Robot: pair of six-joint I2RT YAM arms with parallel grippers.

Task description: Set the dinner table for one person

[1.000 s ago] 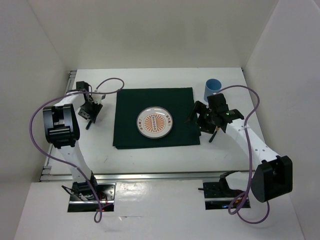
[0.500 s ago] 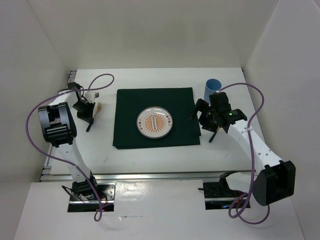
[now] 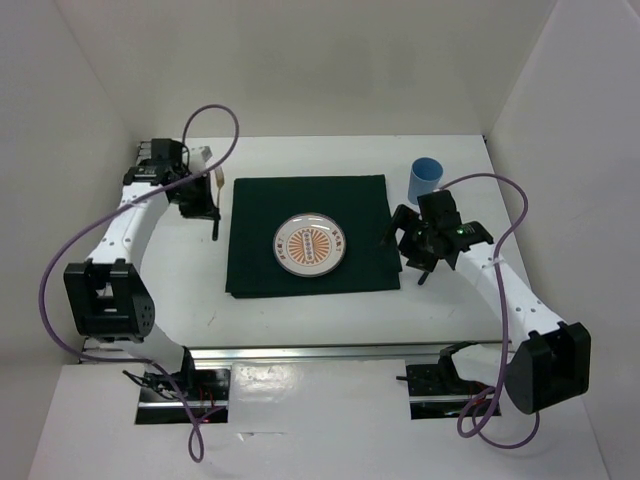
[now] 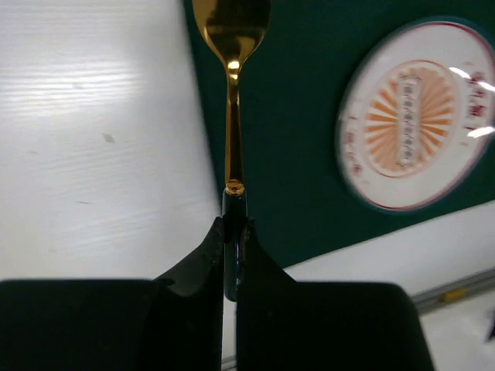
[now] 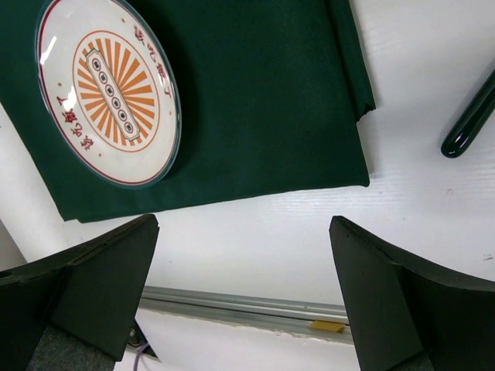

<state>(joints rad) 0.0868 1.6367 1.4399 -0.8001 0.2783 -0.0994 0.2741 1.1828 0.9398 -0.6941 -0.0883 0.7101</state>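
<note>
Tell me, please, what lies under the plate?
The plate rests on a dark green cloth, which lies spread on the white dinner table. Whatever the plate covers, the middle of the cloth included, cannot be seen.

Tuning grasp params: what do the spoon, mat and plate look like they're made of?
Spoon: likely metal, polished gold finish; sharp highlight near the bowl.
Mat: probably fabric, matte dark green; soft folded edge at the corner.
Plate: ceramic or melamine, can't tell which; glossy, with glare streaks near the rim.
</note>
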